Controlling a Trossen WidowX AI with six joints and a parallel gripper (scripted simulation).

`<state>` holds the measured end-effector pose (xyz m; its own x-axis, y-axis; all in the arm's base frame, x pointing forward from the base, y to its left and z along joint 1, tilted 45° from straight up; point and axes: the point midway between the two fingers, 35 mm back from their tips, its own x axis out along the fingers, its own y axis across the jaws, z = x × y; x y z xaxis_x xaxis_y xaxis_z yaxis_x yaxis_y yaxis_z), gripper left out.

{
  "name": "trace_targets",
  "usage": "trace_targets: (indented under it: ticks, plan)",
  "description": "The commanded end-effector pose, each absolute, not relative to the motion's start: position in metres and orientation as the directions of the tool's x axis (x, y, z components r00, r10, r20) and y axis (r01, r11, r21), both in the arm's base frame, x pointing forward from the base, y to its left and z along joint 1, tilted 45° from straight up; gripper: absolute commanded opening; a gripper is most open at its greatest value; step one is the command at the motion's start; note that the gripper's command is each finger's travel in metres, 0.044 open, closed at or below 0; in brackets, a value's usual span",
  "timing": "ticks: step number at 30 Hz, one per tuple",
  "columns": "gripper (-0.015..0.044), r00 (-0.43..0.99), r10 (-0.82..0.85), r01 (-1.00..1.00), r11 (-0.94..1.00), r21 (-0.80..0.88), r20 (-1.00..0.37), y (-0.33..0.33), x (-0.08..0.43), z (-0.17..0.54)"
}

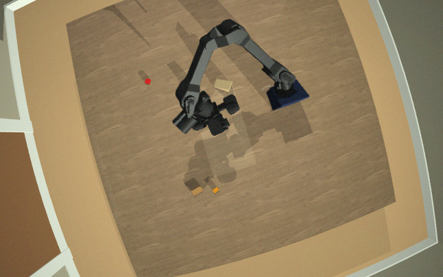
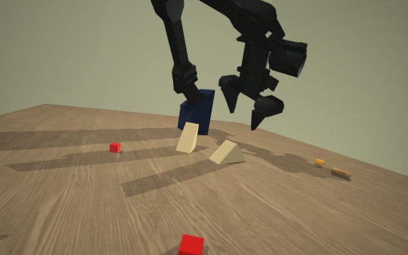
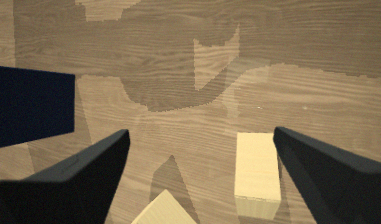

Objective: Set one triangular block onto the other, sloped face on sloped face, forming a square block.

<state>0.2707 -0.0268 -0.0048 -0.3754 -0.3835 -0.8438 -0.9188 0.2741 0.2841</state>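
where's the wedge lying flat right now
In the exterior view the flat wedge lies on the table right of the upright wedge, apart from it, below the open gripper and in front of the blue base.

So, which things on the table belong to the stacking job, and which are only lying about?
For the job:
upright wedge
lying wedge
end effector, open, empty

Lying about:
small red cube
near red cube
orange block
tan stick
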Motion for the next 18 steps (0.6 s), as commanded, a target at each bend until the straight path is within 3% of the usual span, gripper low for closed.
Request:
trace_targets:
  ticks: [1,5,10,18]
  plan:
    - [0.044,-0.426,-0.61,-0.903,0.336,0.269,-0.668,-0.03,0.263,-0.017]
    - [0.044,-0.337,-0.843,-0.941,0.296,0.162,-0.42,-0.03,0.267,-0.026]
    - [0.044,-0.049,-0.987,-0.998,0.045,0.032,-0.151,-0.015,0.287,-0.04]
    - [0.044,-0.001,-0.993,-1.0,-0.002,0.02,-0.121,-0.013,0.29,-0.043]
